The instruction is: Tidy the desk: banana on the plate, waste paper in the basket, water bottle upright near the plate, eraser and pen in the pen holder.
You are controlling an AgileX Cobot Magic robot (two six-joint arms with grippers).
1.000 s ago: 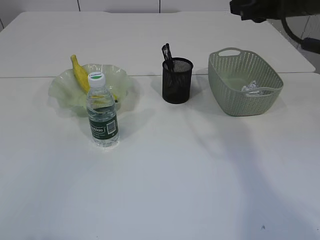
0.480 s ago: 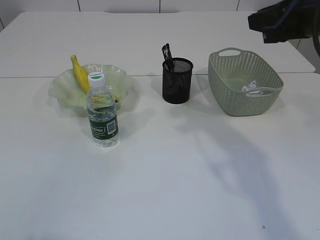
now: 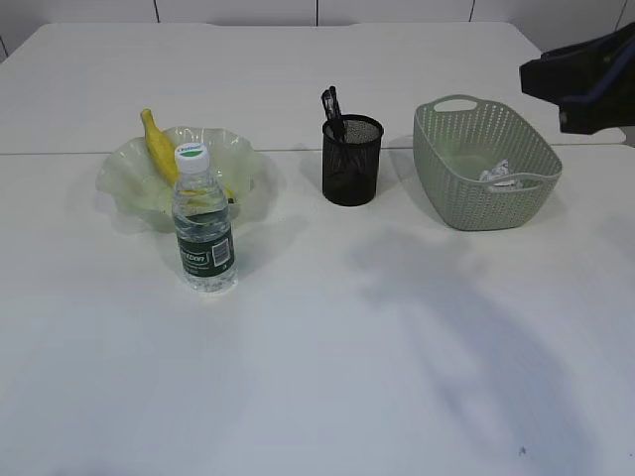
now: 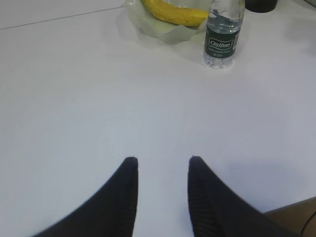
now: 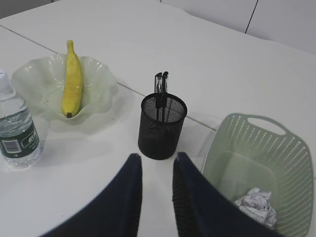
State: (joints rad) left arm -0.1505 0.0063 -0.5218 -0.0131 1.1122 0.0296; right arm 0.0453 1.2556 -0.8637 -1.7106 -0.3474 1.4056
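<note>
Banana point(image 5: 72, 81) in plate point(image 5: 34, 79), pens point(image 5: 160, 84) in holder point(image 5: 162, 127), paper point(image 5: 256, 205) in basket point(image 5: 291, 158)

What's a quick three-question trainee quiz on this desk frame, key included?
1. True or false: the bottle stands upright in front of the plate.
2. Where is the waste paper? A) on the table B) in the basket C) in the pen holder
3. Fill in: the banana lies on the ____.

Key:
1. True; cap up, standing on the table just in front of the plate.
2. B; the crumpled paper lies on the basket's floor.
3. plate.
</note>
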